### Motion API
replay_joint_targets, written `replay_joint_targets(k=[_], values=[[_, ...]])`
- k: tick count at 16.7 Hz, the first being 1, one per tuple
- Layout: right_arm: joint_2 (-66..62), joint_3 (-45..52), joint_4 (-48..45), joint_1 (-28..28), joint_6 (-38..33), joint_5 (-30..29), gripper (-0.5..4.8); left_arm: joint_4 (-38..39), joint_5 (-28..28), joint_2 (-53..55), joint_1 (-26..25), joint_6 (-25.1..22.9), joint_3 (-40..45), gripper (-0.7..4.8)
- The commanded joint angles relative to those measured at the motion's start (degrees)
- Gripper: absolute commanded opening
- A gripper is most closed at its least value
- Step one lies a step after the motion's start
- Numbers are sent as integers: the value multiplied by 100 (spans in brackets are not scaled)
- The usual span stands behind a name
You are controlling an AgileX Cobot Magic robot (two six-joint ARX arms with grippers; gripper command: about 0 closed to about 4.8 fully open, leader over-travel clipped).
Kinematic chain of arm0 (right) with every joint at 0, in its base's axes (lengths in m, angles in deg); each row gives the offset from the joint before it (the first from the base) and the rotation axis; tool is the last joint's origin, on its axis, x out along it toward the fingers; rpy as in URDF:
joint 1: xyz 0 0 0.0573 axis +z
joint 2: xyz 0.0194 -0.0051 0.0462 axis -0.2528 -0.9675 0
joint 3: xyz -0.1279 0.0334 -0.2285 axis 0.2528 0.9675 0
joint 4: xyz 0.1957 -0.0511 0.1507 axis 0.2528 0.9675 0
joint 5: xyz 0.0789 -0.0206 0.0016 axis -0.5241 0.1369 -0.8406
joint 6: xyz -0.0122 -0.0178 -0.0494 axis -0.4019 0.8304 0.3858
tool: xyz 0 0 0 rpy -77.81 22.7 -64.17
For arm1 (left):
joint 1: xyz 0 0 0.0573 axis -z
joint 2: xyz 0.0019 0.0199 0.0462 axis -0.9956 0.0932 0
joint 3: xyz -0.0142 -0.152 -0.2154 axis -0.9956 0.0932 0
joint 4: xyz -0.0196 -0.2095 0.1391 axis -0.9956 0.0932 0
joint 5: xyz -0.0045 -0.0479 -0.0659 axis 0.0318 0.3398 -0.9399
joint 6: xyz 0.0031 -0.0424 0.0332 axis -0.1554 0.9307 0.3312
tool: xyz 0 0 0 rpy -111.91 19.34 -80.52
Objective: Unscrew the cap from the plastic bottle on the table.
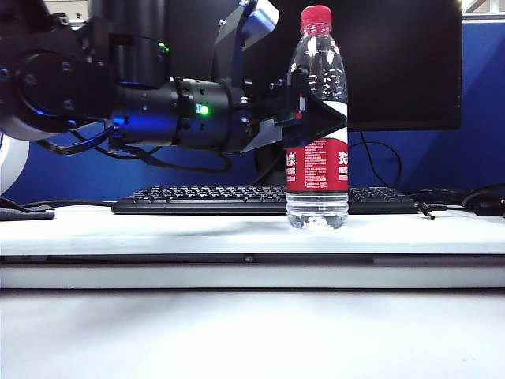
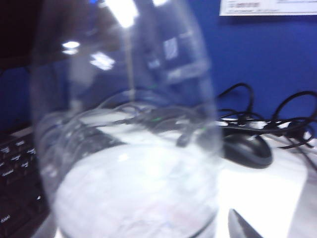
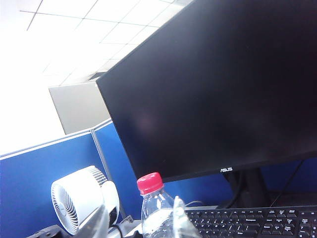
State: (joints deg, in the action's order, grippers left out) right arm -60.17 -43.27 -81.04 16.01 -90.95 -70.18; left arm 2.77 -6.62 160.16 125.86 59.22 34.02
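The clear plastic bottle (image 1: 316,170) with a red-and-white label stands upright on the raised step of the white table (image 1: 158,230). Its red cap (image 1: 316,16) is screwed on top. My left gripper (image 1: 319,118) reaches in from the left at the bottle's mid-height, open, one finger on each side of the body. In the left wrist view the bottle (image 2: 124,148) fills the picture, and a fingertip (image 2: 240,223) stands slightly clear of its wall. My right gripper (image 3: 142,206) is open and empty, away from the bottle (image 3: 156,213) and looking at the cap (image 3: 149,182).
A black keyboard (image 1: 205,200) lies just behind the bottle, under a dark monitor (image 1: 402,63). A mouse (image 2: 247,148) and tangled cables (image 2: 277,116) sit on the table beyond the bottle. A white fan (image 3: 79,198) stands by the blue partition.
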Motion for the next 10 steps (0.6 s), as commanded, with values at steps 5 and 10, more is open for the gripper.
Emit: replay_joint_targets(k=[5, 10], values=[[9, -35, -39, 0, 22, -4, 172, 63, 15, 479, 0, -17, -275, 479], [9, -35, 11, -2, 22, -4, 181, 103, -22, 568, 37, -42, -439, 367]])
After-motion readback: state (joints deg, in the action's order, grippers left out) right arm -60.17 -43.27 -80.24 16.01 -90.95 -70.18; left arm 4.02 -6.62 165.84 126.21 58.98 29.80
